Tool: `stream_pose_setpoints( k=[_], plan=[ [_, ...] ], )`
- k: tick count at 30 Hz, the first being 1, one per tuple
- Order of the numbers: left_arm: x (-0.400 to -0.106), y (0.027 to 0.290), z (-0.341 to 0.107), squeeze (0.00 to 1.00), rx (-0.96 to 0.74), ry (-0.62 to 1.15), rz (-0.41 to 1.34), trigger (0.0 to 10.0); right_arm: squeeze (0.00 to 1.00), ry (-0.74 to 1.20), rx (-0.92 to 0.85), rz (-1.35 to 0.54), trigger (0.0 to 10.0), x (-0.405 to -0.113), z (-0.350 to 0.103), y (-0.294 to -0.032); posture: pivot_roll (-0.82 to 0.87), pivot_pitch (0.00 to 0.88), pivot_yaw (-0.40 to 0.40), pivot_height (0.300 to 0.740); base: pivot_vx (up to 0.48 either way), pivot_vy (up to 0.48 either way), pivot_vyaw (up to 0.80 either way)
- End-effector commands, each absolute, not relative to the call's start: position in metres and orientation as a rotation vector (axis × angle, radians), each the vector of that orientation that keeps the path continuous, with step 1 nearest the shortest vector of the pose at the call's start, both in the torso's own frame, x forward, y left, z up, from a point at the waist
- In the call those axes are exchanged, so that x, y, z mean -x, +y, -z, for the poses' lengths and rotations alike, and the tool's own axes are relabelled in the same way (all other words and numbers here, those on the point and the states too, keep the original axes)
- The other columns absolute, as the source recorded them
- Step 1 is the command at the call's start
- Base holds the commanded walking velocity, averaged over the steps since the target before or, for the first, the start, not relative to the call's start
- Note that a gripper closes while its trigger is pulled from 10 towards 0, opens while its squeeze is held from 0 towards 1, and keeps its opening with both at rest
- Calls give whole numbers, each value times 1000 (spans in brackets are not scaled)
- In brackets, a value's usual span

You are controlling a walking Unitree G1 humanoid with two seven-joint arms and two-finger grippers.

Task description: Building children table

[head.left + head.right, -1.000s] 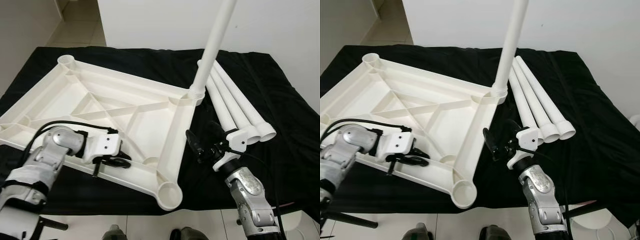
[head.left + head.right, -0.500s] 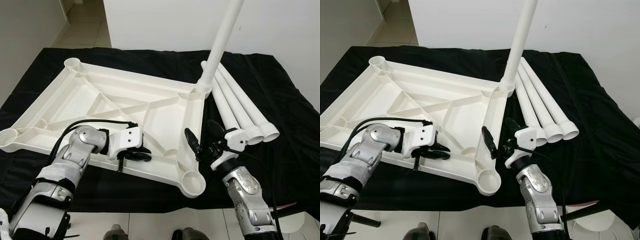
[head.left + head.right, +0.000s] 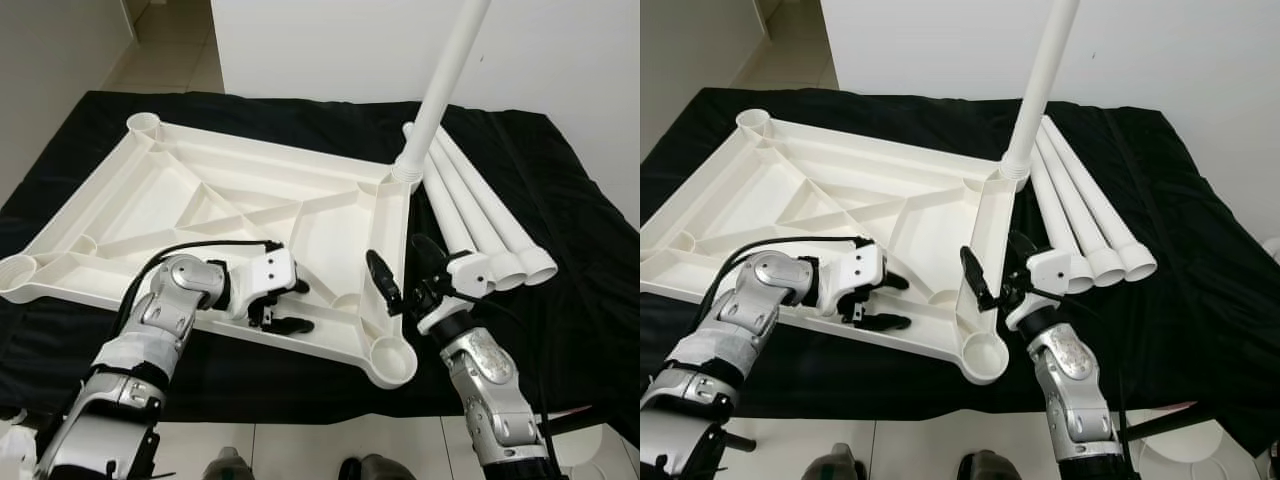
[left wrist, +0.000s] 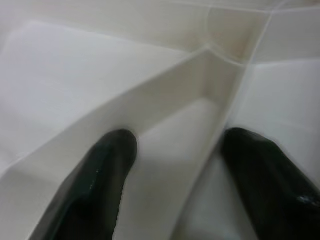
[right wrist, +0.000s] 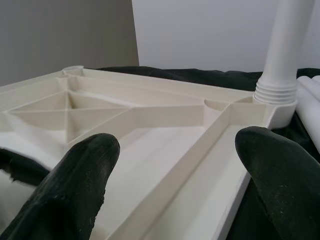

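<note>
The white table top (image 3: 230,200) lies upside down on a black cloth (image 3: 560,200). One white leg (image 3: 440,90) stands upright in its far right corner socket. Three loose legs (image 3: 470,215) lie side by side to the right. My left gripper (image 3: 288,305) is open, and its fingers (image 4: 100,170) straddle the near rim beside a slanting rib (image 4: 165,75). My right gripper (image 3: 403,272) is open astride the right rim, just behind the empty near corner socket (image 3: 392,362). The right wrist view looks along that rim (image 5: 200,145) to the upright leg (image 5: 287,45).
The cloth covers a table up to a white wall (image 3: 330,50) behind. Pale floor tiles (image 3: 300,450) run along the near edge by my feet. A round white object (image 3: 1200,450) sits on the floor at the near right. Open doorway floor (image 3: 190,40) lies at far left.
The left gripper's fingers have opened on the near rim. The table top's near right corner has swung right, under the right gripper. The view has shifted a little.
</note>
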State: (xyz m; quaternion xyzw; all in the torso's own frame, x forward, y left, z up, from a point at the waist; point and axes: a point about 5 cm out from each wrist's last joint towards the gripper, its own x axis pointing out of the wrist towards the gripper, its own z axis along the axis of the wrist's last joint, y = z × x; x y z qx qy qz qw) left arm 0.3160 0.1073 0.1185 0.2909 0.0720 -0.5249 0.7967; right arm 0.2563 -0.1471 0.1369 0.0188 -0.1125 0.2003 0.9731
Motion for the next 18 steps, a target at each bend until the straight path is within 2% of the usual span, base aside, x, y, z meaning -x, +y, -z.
stream_pose_setpoints(
  k=[1,5,6,9,18],
  plan=[
    [-322,117,-115,0,-620,168,953,10000,0,-215,-29,-389,10000,-258,-134,-150,58,69,-47,740,0,0,0],
    [-321,118,-122,0,-601,151,966,10000,0,-221,-19,-374,10000,-261,-136,-154,62,67,-49,740,0,0,0],
    [-326,122,-141,0,-560,96,933,10000,0,-242,1,-332,10000,-270,-142,-164,64,67,-52,740,0,0,0],
    [-327,127,-153,0,-551,62,925,10000,0,-259,13,-303,10000,-277,-147,-171,67,66,-53,740,0,0,0],
    [-328,130,-177,0,-532,-4,954,10000,0,-281,27,-291,10000,-287,-155,-176,77,62,-56,740,0,0,0]
  ],
)
